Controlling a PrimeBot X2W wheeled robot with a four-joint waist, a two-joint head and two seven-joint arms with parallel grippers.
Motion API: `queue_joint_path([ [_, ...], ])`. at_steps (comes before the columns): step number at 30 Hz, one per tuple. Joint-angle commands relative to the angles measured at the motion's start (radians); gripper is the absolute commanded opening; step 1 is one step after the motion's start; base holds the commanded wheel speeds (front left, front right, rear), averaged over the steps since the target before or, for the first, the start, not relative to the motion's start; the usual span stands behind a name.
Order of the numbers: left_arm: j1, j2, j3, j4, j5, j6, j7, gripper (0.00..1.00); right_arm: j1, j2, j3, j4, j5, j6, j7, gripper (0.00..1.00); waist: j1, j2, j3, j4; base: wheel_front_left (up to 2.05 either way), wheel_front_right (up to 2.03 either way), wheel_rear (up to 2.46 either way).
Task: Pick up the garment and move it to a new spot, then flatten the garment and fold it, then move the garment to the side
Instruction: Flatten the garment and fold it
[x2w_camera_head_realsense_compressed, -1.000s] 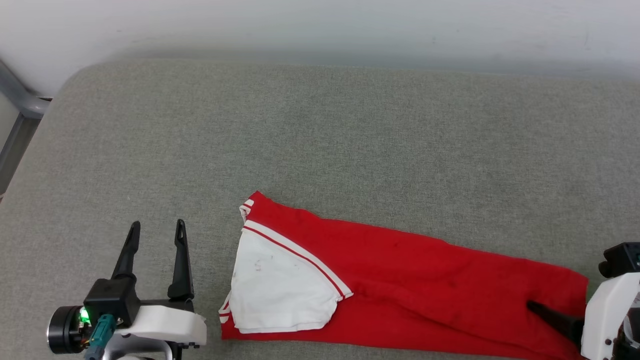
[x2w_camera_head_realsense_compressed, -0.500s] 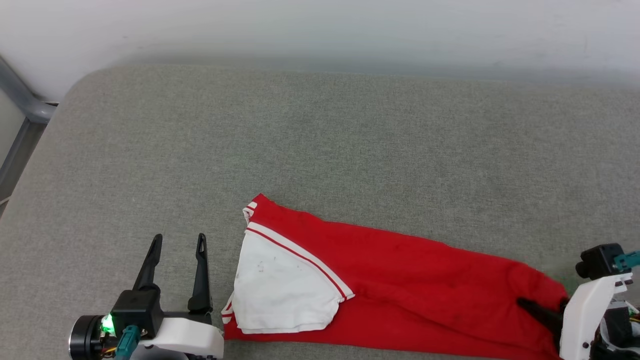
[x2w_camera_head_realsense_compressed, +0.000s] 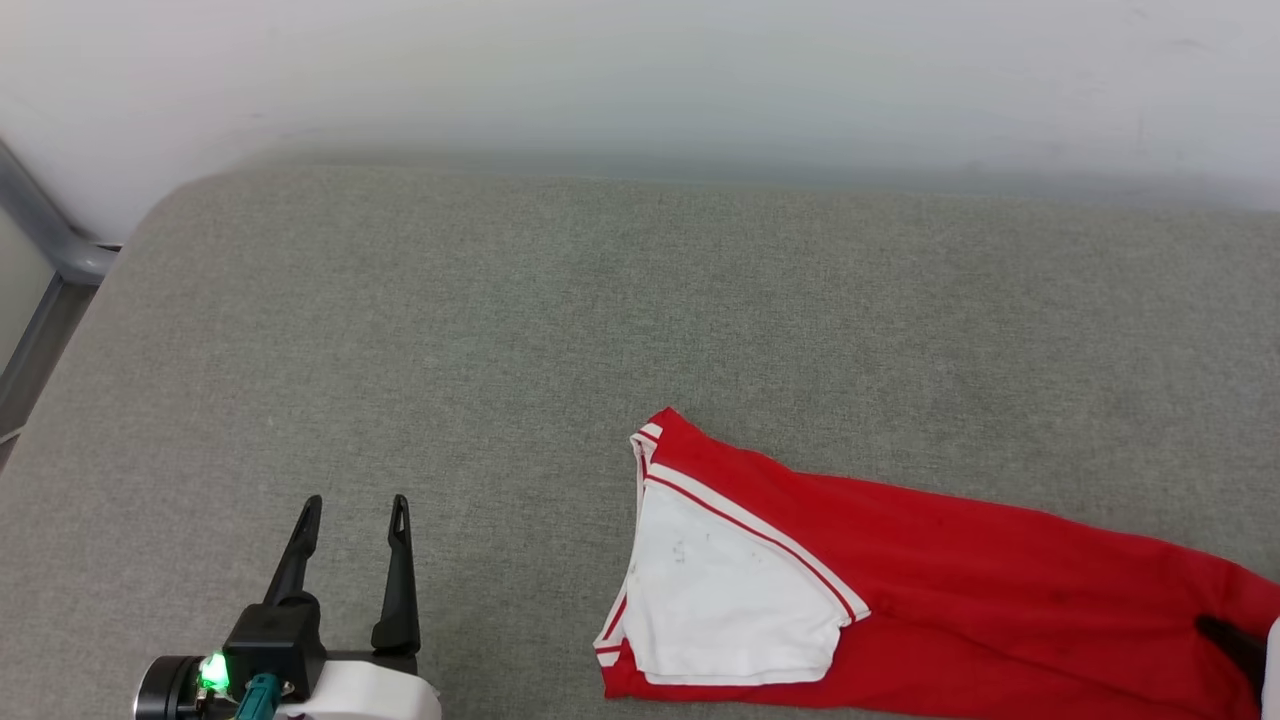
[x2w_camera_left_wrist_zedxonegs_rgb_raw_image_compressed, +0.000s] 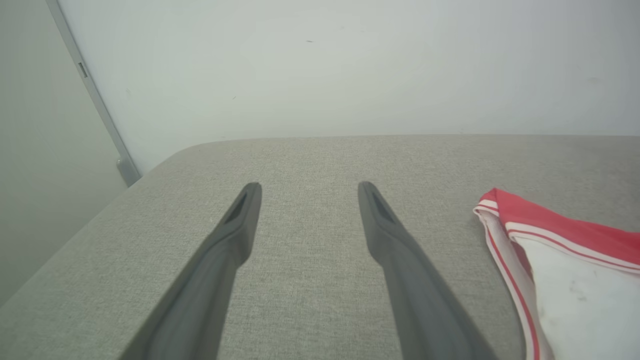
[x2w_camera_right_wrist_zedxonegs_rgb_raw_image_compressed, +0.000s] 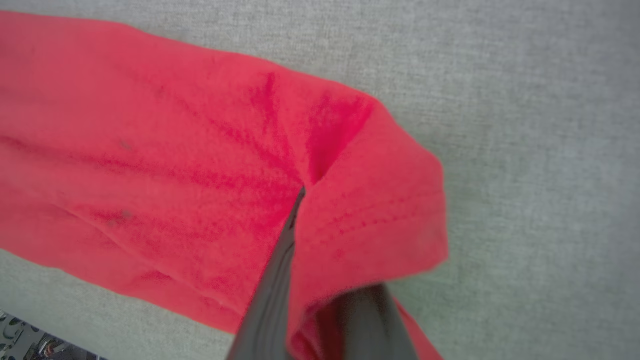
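The garment lies on the grey cushion as a long folded red strip, with a white sleeve and striped trim on top at its left end. No letters or numbers show. My right gripper is shut on the strip's right end, with red cloth bunched over its fingers. In the head view one dark finger of it shows at the right edge. My left gripper stands open over bare cushion, well left of the garment. In the left wrist view its fingers are spread, and the sleeve end lies to their right.
The grey cushion runs wide, with free room behind and left of the garment. A white wall stands along its far edge. A grey metal frame sits past the rounded left corner.
The garment has slid to the right across the cushion, pulled by my right gripper, which has moved almost out of the head view. The left gripper stays open; the view has shifted slightly.
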Motion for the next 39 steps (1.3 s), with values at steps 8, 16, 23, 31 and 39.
queue_joint_path([
  [8, 0.024, -0.009, 0.016, 0.007, 0.017, -0.01, -0.002, 1.0, 0.002, -0.034, -0.017, -0.09, 0.042, -0.002, 0.017, 0.0, 0.0, -0.0001, -0.035, -0.012, 0.0, 0.0, 0.0],
  [16, 0.032, -0.015, 0.017, 0.013, 0.028, -0.016, -0.002, 1.0, 0.015, 0.0, -0.041, -0.334, 0.078, -0.002, 0.081, 0.0, 0.0, -0.0001, -0.051, -0.019, 0.0, 0.0, 0.0],
  [23, 0.004, -0.018, 0.009, 0.02, 0.034, -0.021, -0.002, 1.0, -0.024, 0.091, -0.031, -0.442, 0.025, -0.002, 0.177, 0.0, 0.0, -0.0001, -0.039, -0.005, 0.0, 0.0, 0.0],
  [31, -0.034, -0.022, -0.004, 0.026, 0.032, -0.026, -0.002, 1.0, -0.148, 0.23, 0.06, -0.433, -0.12, -0.002, 0.242, 0.0, 0.0, -0.0001, 0.001, 0.021, 0.0, 0.0, 0.0],
  [39, -0.068, -0.027, -0.012, 0.027, 0.029, -0.026, -0.002, 1.0, -0.314, 0.383, 0.198, -0.315, -0.21, -0.002, 0.234, 0.0, 0.0, -0.0001, 0.037, 0.039, 0.0, 0.0, 0.0],
])
